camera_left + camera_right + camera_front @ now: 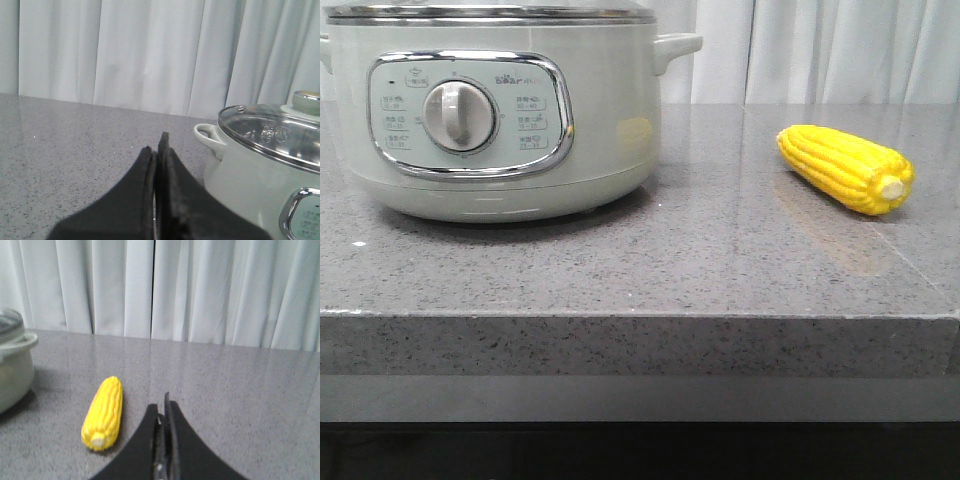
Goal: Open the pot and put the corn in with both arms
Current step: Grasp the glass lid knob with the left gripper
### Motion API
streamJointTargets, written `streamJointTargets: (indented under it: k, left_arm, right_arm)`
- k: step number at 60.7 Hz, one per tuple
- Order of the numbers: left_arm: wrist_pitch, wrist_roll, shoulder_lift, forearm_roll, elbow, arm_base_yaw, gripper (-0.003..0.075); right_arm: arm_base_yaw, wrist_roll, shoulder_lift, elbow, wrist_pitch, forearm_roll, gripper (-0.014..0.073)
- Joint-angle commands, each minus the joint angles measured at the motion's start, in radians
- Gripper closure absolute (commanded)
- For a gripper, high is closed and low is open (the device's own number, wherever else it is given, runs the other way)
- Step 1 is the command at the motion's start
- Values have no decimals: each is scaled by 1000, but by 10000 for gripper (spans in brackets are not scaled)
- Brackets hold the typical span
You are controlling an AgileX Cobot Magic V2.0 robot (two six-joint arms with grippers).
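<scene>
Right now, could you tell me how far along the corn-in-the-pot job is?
Nothing looks done. The lid sits on the pot, and the corn lies on the counter. Both the left gripper and right gripper are shut and empty. Opening and loading remain.

pot [490, 110]: pale grey-green, lid on, upright | corn [845, 168]: yellow, lying flat, well apart

I see a speckled grey stone countertop [720, 260] with a polished, faintly reflective top and a thick front edge. Two things rest directly on it. The pot [510, 110] stands upright on its base, beside and beyond my left arm's fingers [145, 185], its lid in place. The corn [845, 168] lies on its side, just ahead of and beside my right arm's fingers [172, 435], stub end facing back toward them, well apart from the pot.
</scene>
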State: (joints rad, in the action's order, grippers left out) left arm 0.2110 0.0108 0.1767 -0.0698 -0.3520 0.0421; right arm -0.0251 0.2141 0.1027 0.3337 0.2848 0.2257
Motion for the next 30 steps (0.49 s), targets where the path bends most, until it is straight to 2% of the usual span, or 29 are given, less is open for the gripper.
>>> streamJointTargets:
  k: [1, 15, 19, 23, 25, 26, 27, 29, 30]
  left_arm:
    - [-17, -11, 129, -10, -122, -2, 739]
    - [-24, -11, 339, -10, -247, -2, 736]
    - [-34, -11, 352, -10, -249, -2, 694]
    - [-21, -11, 356, -10, -249, -2, 599]
    - [-16, -11, 356, -10, -249, -2, 526]
    - [-14, -11, 356, -10, -249, -2, 492]
    - [-14, -11, 356, -10, -249, -2, 439]
    - [-16, -11, 356, -10, -249, -2, 346]
    - [-18, -11, 356, -10, -249, -2, 309]
  right_arm:
    - [-5, 0, 122, 124, -32, 10, 661]
    - [-5, 0, 333, 254, -20, 10, 661]
    - [-5, 0, 340, 254, -24, 10, 634]
    - [-5, 0, 340, 254, -24, 10, 533]
    - [-5, 0, 340, 254, -24, 10, 470]
    - [-5, 0, 340, 254, -22, 10, 396]
    - [-5, 0, 340, 254, -21, 10, 375]
    - [-5, 0, 340, 254, -21, 10, 231]
    - [-5, 0, 340, 254, -21, 10, 192]
